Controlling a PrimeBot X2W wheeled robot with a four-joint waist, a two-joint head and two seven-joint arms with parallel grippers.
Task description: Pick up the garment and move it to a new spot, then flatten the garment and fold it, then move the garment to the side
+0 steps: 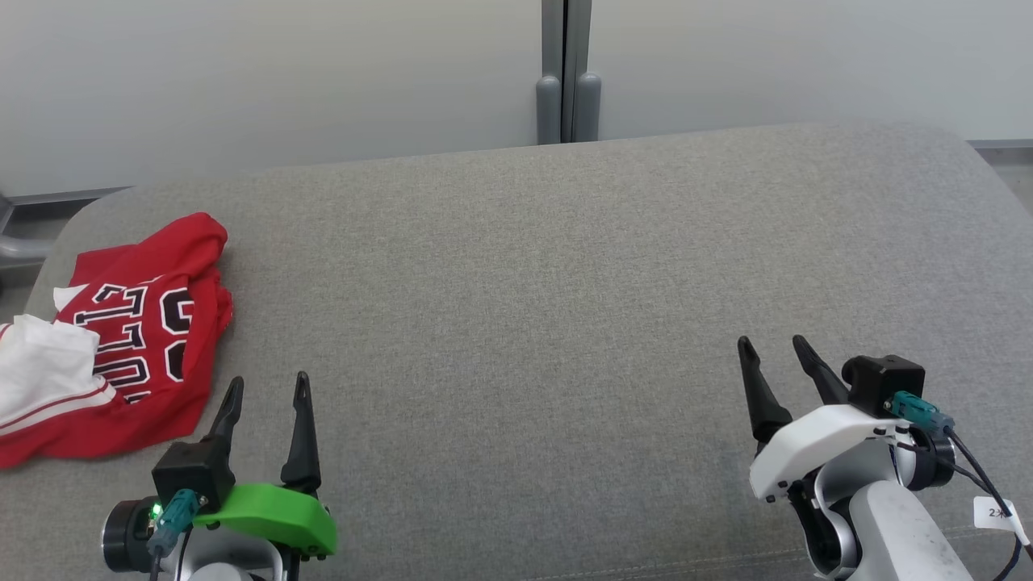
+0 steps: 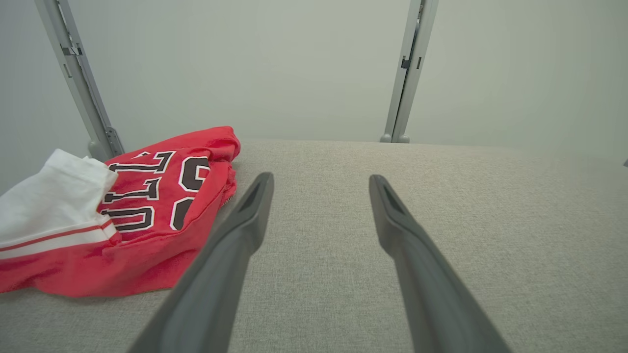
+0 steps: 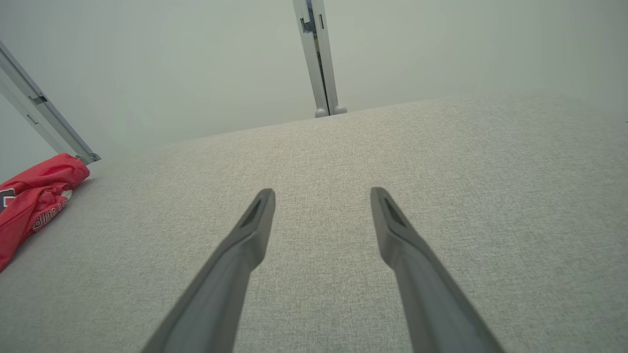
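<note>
Crumpled red fabric garment [image 1: 121,343] lying untouched, frame left — all steps pending; left gripper [image 1: 269,378], right gripper [image 1: 771,340] standing wide open, empty.

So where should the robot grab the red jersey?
Probably the bunched fold along the red jersey's right edge, reached from the right by the open left gripper. That fold stands up as a ridge nearest the gripper; the rest lies flatter on the cushion.
</note>
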